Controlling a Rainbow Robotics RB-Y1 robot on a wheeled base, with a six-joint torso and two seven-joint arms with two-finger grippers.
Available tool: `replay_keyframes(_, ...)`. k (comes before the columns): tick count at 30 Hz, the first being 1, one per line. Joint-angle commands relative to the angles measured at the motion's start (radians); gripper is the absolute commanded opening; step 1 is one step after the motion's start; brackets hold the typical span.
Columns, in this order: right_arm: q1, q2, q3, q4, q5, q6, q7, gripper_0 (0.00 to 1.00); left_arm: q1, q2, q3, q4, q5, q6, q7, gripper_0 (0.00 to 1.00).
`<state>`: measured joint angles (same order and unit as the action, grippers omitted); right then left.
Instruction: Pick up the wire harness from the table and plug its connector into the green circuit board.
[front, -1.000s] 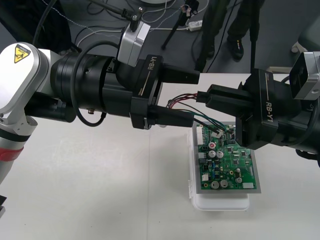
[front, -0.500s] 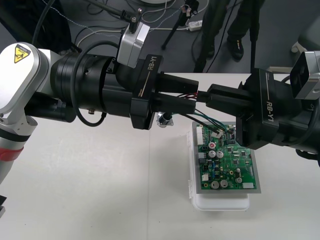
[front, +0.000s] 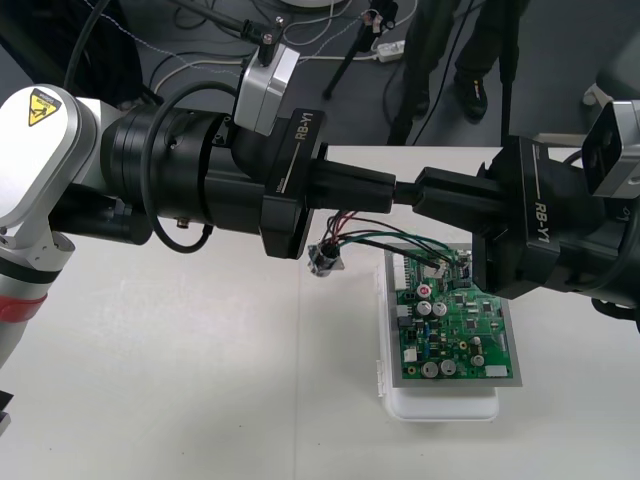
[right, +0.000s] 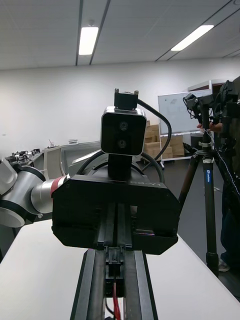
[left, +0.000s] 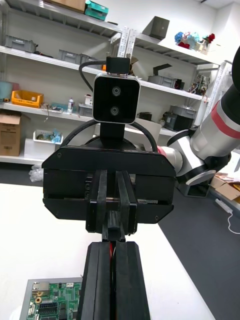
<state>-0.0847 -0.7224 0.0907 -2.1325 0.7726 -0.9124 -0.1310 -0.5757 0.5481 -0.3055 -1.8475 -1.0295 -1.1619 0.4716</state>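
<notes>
The wire harness (front: 375, 238) hangs in a loop of red, black and green wires under both grippers, above the table. Its round metal socket (front: 325, 258) dangles at the left end. The other end reaches the top edge of the green circuit board (front: 455, 320); I cannot tell whether the plug sits in it. My left gripper (front: 392, 186) is shut, tip to tip with my right gripper (front: 404, 191), also shut. A red wire shows between the left gripper's (left: 114, 246) closed pair and between the right gripper's (right: 118, 254).
The board rests on a white base (front: 440, 405) at the table's right centre, and a corner of the board (left: 50, 300) lies below the left fingers. Open table lies to the left and in front. Dark floor with cables runs beyond the far edge.
The left gripper's fingers have closed together onto the wires. The wire loop and the socket now hang lower, below the fingers. The right gripper has stayed in place.
</notes>
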Motion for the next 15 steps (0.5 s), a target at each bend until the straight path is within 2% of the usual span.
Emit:
replay_keyframes(1, 0.010, -0.014, 0.012, -0.040, -0.018, 0.009, 0.037, 0.00, -0.046, 0.015, 0.005, -0.012, 0.014, -0.031, -0.062, 0.01)
replay_keyframes(15, 0.010, -0.020, 0.012, -0.040, -0.024, 0.007, 0.031, 0.00, -0.046, 0.015, 0.005, -0.012, 0.020, -0.031, -0.070, 0.00)
